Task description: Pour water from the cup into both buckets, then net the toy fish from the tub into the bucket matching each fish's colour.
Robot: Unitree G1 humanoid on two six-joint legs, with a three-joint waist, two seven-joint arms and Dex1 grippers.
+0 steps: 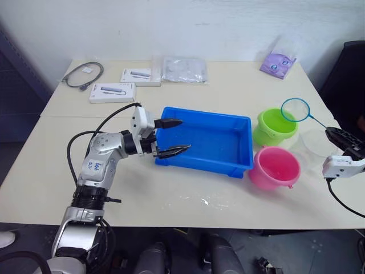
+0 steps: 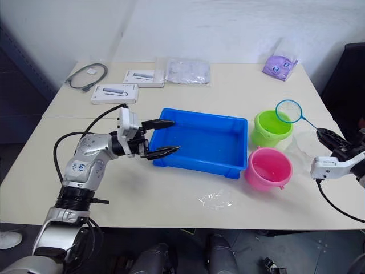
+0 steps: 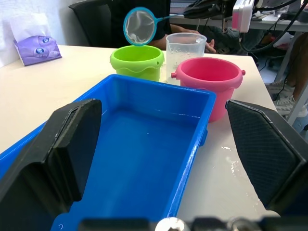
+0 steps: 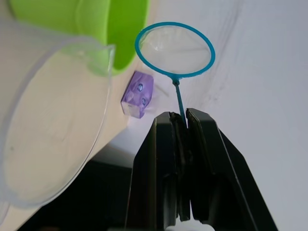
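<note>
The right gripper (image 4: 182, 126) is clamped on the thin handle of the net (image 1: 295, 110), whose hoop hangs in the air just above the far rim of the green bucket (image 1: 274, 127); the left gripper (image 1: 173, 137) is spread wide at the near-left corner of the tub (image 1: 205, 141), one finger over the rim and one outside it, holding nothing. The main risk, as I judge it, is the grip on that slim handle: held far from the hoop, the net could twist or slip between the fingers when it drags through water, and a fish could spill out on the way across. The cup (image 3: 185, 48) stands close behind the pink bucket (image 1: 275, 168) and beside the green one, so a swing of the right arm towards the tub could knock it or tip a light bucket. Water already lies on the surface (image 1: 188, 200) in front of the tub, which may let things slide. No fish can be made out in the tub from these views. As for writing, the two white boxes (image 1: 112, 92) show a printed picture but no legible text, and the purple packet (image 1: 278, 61) shows only round printed logos.
</note>
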